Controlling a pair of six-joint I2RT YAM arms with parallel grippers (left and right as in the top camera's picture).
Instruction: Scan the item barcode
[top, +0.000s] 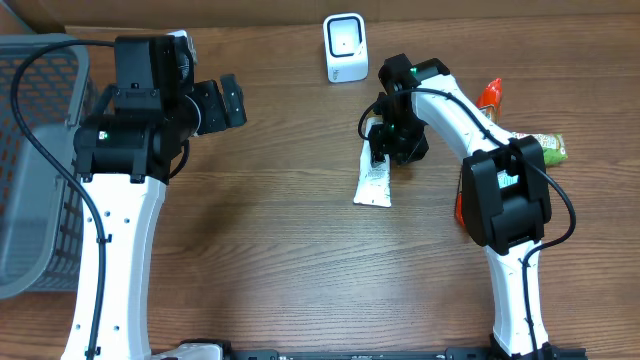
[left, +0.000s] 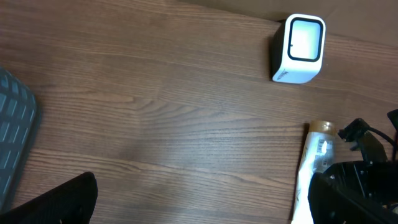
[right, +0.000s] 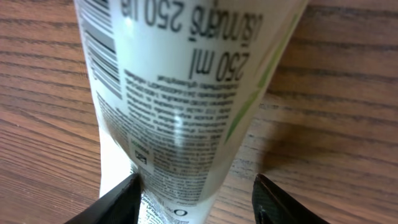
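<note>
While straddling tube (top: 375, 182) on table (top: 280, 220) with right gripper (right: 199, 196), stood fingers (right: 118, 202) apart, unclamped; hung left gripper (top: 235, 103) wide open, empty, near basket (top: 30, 200).

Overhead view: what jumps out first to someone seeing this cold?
The white tube lying mid-table, with the right gripper poised over its far end, jaws straddling it. Behind it, near the far edge, stands the white scanner; the grey basket fills the left side.
</note>
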